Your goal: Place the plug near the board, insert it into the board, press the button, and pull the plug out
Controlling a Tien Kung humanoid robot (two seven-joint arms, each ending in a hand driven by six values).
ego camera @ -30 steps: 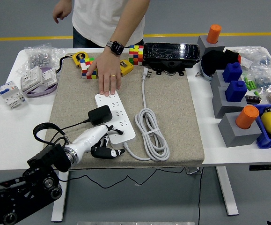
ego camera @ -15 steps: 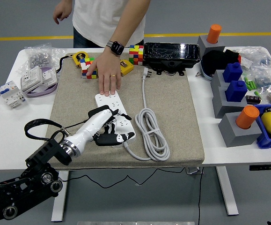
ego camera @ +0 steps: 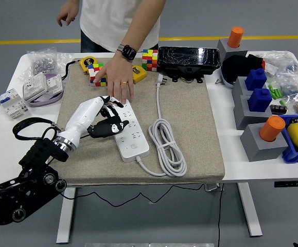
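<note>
Left robot hand [ego camera: 103, 117] grips black plug [ego camera: 107, 127] at board [ego camera: 129, 134]; person's hand [ego camera: 120, 83] steadies far end.

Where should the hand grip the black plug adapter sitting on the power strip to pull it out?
Grip the black adapter by its two long side faces, coming from above on the left. It sits blocky on the power strip, and the left hand already covers it.

White tabletop [ego camera: 7, 149] on a grey workshop floor [ego camera: 25, 20].
A yellow line [ego camera: 35, 41] crosses the floor behind; white legs [ego camera: 249, 208] support the tabletop.
</note>
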